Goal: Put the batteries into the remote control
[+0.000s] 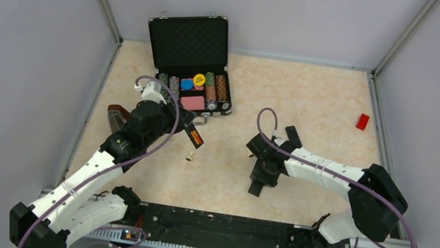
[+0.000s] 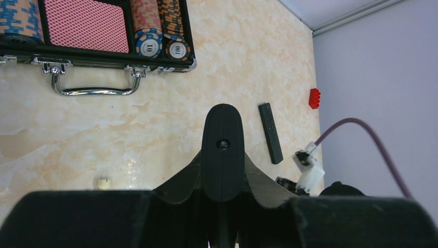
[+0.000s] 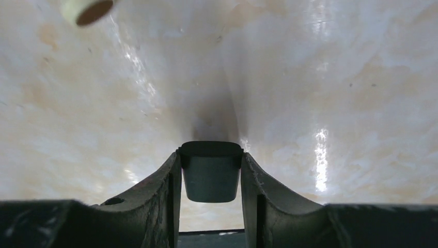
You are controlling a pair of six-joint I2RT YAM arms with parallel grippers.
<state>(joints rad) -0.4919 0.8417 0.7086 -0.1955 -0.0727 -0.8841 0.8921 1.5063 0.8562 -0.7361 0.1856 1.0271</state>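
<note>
Logging the battery-seating step. We see the left pincer point(image 2: 222, 168) clamped tight on a black body with a rounded end. It is raised off the surface point(image 1: 313, 98), just in front of the open poker chip case point(image 1: 185, 40). We take this body to be the remote control point(image 2: 222, 129), though no buttons show in any view. In the overhead view a red-orange strip sits along its lower edge. We read it as at least one battery point(image 1: 197, 139), seated in the open compartment; we cannot tell whether there is a second beside it.

The right pincer point(image 3: 210, 157) is closed on a small black piece point(image 3: 210, 181) with rounded corners, held low over the surface near the centre. It may be the back cover, but the views do not settle it. A slim black bar point(image 2: 270, 133) lies flat just beyond the right arm, apart from both pincers. A cream peg point(image 2: 104, 182) sits on the surface near the left pincer.

Judgement: loading is partway, with at least one battery apparently in place and the cover off. The next move calls for bringing the black piece to the remote control, lining it up with the open back and sliding it shut while the left pincer holds firm. Alignment between the two arms matters most, because the piece is small and a skewed approach would likely jam.
</note>
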